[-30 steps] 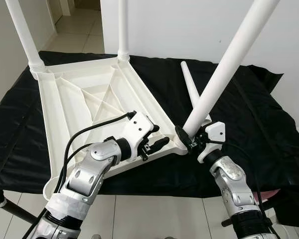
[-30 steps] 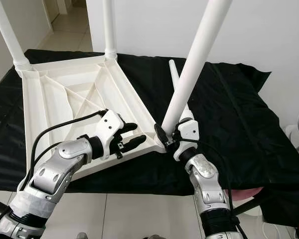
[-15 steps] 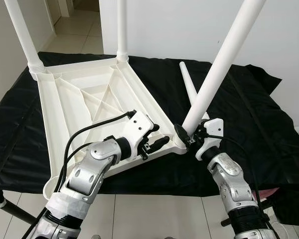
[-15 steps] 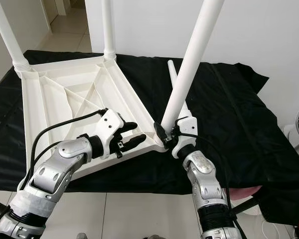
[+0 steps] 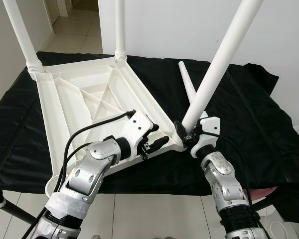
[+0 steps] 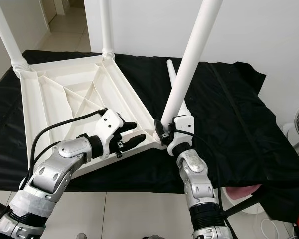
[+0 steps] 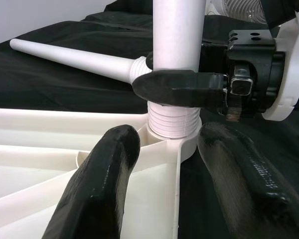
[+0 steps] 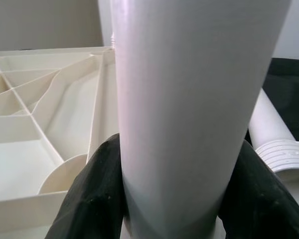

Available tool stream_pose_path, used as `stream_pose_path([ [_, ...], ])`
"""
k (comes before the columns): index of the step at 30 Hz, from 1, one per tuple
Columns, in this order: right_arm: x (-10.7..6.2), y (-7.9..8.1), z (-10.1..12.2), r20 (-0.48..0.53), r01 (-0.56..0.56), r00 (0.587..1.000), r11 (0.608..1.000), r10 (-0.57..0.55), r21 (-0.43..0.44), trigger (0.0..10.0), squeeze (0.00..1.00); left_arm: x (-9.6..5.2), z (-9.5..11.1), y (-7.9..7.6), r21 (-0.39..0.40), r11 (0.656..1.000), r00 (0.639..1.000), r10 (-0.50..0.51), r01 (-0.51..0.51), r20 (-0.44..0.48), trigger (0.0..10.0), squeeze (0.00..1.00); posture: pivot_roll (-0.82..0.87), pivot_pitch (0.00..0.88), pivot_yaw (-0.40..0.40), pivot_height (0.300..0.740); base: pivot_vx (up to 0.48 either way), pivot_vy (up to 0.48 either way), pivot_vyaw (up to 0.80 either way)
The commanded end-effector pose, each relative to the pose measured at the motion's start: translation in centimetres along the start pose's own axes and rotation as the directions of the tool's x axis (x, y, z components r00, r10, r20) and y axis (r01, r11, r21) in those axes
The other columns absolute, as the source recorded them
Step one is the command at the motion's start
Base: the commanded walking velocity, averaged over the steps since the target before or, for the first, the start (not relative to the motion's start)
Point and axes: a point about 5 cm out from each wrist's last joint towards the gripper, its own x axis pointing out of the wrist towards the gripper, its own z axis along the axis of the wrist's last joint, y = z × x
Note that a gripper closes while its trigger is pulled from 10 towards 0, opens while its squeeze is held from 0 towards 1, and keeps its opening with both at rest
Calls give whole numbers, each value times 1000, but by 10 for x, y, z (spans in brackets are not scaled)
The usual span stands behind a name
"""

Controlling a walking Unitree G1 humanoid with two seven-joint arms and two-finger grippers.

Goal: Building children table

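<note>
White table leg [image 5: 217, 73] pinched by right gripper [image 5: 183, 134] at tabletop [image 5: 84, 102] corner; left gripper [image 5: 157, 143] spread astride rim.

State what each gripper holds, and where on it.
Right gripper clamps the white plastic table leg just above its threaded base; left gripper holds nothing.

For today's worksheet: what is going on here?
A humanoid robot is putting together a white children's table, upside down on a black cloth. Its right gripper is shut on a leg seated at the near corner socket. Its left gripper rests open on that corner. A loose leg lies beside.
</note>
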Motion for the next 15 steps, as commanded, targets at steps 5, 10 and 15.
stream_pose_path([
  [5, 7, 10, -23, -95, 141, 986, 989, -136, 45, 10000, 0, 5, 8, 1, 25, 999, 999, 26, -27, 21, 10000, 0, 60, 21, -55, 740, 0, 0, 0],
  [10, 13, 10, -23, -106, 218, 971, 976, -214, 27, 10000, 0, 5, 9, 2, 27, 999, 999, 29, -29, 23, 10000, 0, 65, 11, -60, 740, 0, 0, 0],
  [15, 16, 10, -23, -111, 284, 953, 959, -283, -10, 10000, 0, 5, 9, 2, 30, 999, 999, 31, -32, 25, 10000, 0, 67, 3, -64, 740, 0, 0, 0],
])
